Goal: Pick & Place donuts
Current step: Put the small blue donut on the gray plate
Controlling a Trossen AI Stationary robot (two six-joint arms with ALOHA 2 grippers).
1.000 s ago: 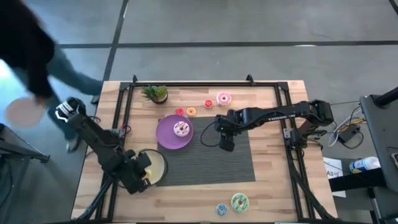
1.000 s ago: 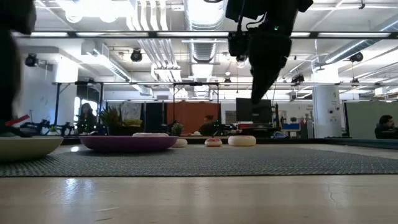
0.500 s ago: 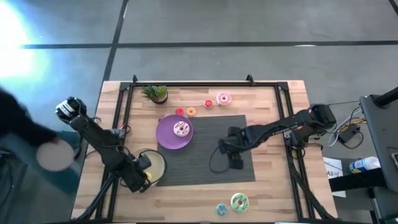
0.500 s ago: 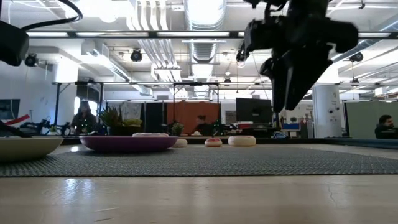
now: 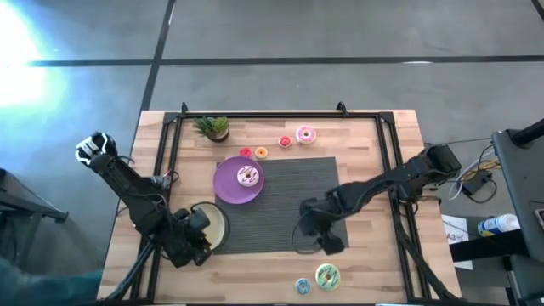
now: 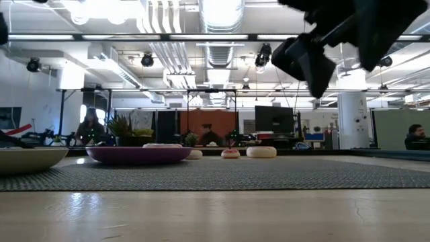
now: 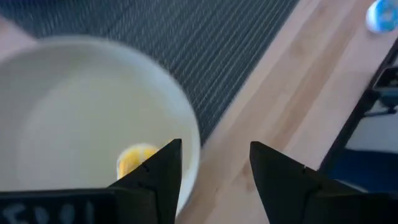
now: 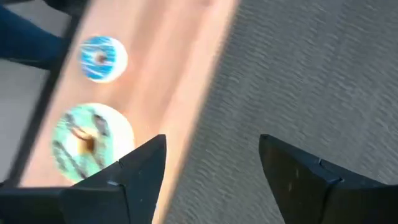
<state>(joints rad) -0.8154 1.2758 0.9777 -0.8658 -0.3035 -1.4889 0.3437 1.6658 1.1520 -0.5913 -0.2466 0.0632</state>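
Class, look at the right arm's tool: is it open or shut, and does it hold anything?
Open and empty. In the right wrist view the right tool shows a wide gap with only mat and bare wood between.

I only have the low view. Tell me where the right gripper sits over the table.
Observer: The right gripper hangs open over the mat's edge nearest your camera.
Operator: Name what's closest to it.
Observer: The green-iced donut, on bare wood just past that edge, beside the blue donut.
Operator: Report the left arm.
Observer: The left gripper is open over the pale yellow plate's rim; a yellow donut lies in the plate.
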